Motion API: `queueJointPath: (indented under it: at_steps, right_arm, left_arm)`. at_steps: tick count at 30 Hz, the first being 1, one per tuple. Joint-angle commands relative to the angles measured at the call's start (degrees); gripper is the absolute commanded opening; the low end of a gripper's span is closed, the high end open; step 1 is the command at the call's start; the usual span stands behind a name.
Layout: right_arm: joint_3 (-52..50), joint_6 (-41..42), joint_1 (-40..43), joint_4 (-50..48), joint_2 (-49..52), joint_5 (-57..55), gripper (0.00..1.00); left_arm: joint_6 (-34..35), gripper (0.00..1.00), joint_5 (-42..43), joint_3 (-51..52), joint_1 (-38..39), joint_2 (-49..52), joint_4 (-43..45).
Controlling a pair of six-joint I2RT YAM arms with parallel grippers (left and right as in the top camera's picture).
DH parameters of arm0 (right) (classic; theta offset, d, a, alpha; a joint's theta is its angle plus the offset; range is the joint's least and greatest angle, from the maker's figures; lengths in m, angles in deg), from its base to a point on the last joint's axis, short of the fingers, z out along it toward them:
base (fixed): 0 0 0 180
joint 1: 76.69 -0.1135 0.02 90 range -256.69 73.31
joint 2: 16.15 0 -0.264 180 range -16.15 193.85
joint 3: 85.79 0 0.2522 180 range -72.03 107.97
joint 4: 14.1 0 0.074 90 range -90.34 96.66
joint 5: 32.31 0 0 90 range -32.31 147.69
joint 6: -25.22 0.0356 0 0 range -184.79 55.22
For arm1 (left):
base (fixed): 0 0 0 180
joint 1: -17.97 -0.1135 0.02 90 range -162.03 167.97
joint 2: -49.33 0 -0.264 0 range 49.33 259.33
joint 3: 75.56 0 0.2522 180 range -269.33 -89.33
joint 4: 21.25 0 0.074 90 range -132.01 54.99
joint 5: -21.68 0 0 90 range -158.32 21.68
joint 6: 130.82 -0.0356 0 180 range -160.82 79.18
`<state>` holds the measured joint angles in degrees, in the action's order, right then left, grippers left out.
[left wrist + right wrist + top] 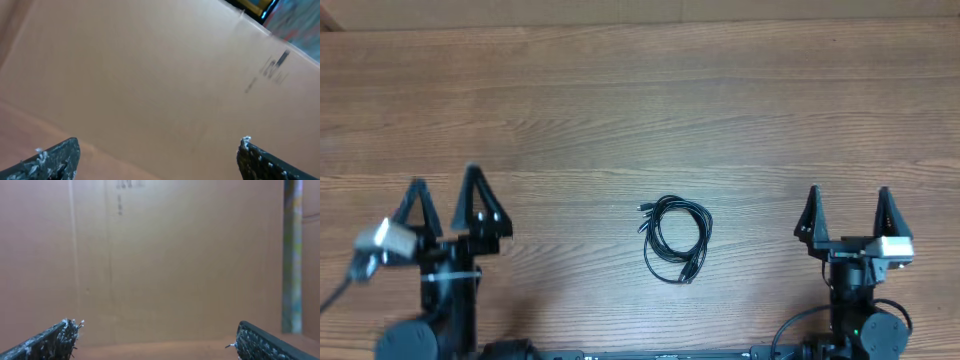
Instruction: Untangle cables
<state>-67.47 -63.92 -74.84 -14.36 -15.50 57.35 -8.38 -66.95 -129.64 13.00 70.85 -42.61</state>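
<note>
The cables (676, 238) lie on the wooden table (640, 100) as one small loose coil of thin black cord. The loops overlap each other, so it is not possible to tell how many cords are in it. One small plug end sticks out at the upper left of the coil and another end shows at its lower edge. The coil rests between the two arms, somewhat nearer to the right one, and it touches neither of them.

The left gripper (445, 178) stands at the left side of the table, well apart from the coil. Its jaws are spread wide and hold nothing. Its two fingers point roughly straight away from the base.

The right gripper (848, 192) stands at the right side, also apart from the coil. Its jaws are spread wide too, with nothing between them, and its fingers point straight away from the base.

In the left wrist view only the two dark fingertips (57, 159) show in the bottom corners, and behind them is a brown cardboard wall (150, 75) with some blurred printed marks (275, 67). The right wrist view is similar: two dark fingertips (52, 341) at the bottom and flat brown cardboard behind. The cables do not appear in either wrist view.
</note>
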Motion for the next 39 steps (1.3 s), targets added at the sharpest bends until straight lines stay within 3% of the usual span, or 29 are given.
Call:
queueJointPath:
  at_steps: [1, 7, 15, 21, 28, 34, 39]
  right_arm:
    - [8.2, 0.8, 0.3, 2.6, -0.2, 1.3, 1.0]
    - [20.7, 0.8, 0.3, 12.9, 3.3, -1.7, 1.0]
    - [49.7, 1.0, 0.3, 40.7, 20.2, -3.4, 1.0]
    - [71.1, 2.4, 0.2, 61.1, 34.5, -0.1, 1.0]
    - [94.1, 2.3, 0.2, 92.0, 48.1, 6.9, 1.0]
    - [97.5, 2.4, 0.3, 97.0, 49.5, 15.6, 1.0]
    - [97.5, 2.4, 0.3, 96.8, 49.5, 19.4, 1.0]
  left_arm:
    - [-1.7, 1.0, 3.8, -8.4, -0.3, 7.2, -1.7]
    - [-5.4, 1.0, 6.8, -20.8, -0.3, 16.5, -10.3]
    - [-18.4, 1.0, 7.0, -34.2, -0.3, 20.9, -31.0]
    - [-23.8, 1.0, 5.1, -36.1, -0.3, 21.0, -33.8]
    - [-35.3, 1.0, 21.9, -36.1, -0.3, 21.9, -38.2]
    - [-36.5, 1.0, 33.4, -36.3, -0.3, 21.8, -38.7]
    - [-36.5, 1.0, 33.4, -36.2, -0.3, 21.9, -42.0]
